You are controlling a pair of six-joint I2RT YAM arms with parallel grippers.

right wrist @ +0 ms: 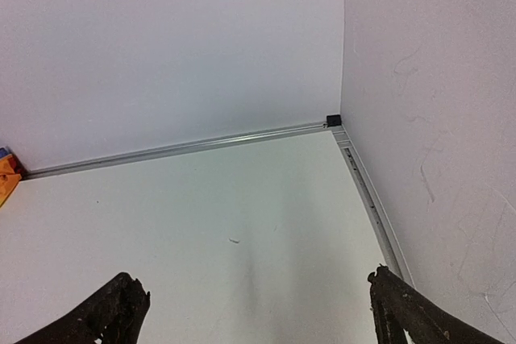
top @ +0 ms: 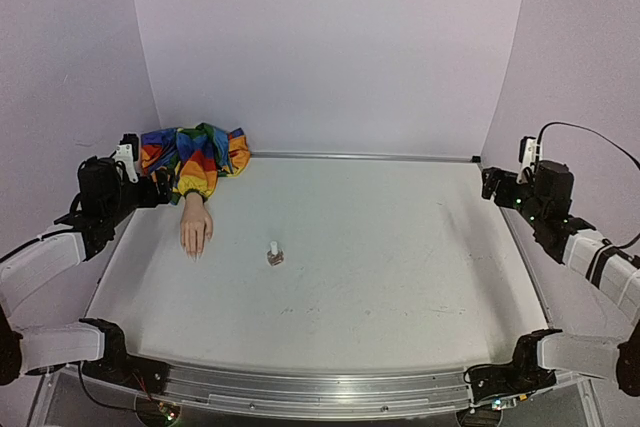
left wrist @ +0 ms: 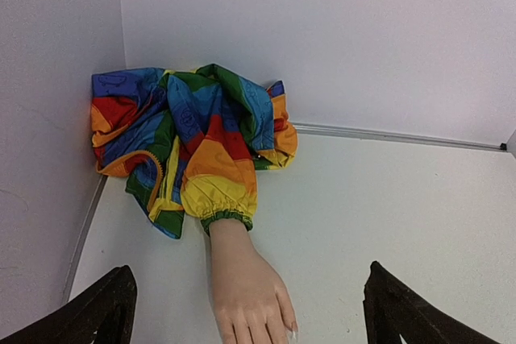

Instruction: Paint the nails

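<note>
A pale mannequin hand [top: 196, 227] lies palm down at the left of the table, its fingers towards the near edge. Its wrist goes into a rainbow-striped sleeve [top: 195, 157] bunched in the back left corner. The nails [top: 194, 252] are tiny at the fingertips. In the left wrist view the hand [left wrist: 246, 288] lies below the sleeve [left wrist: 193, 142], with one nail [left wrist: 293, 333] at the bottom edge. A small white-capped bottle [top: 274, 254] stands right of the hand. My left gripper [top: 160, 190] hovers open over the sleeve's cuff [left wrist: 251, 267]. My right gripper [top: 490, 185] is open at the far right [right wrist: 254, 276], holding nothing.
Pale walls close the table on the left, back and right. A metal rail [top: 360, 156] runs along the back edge and another rail [right wrist: 367, 199] along the right side. A small fleck [right wrist: 233, 240] lies on the white surface under the right gripper.
</note>
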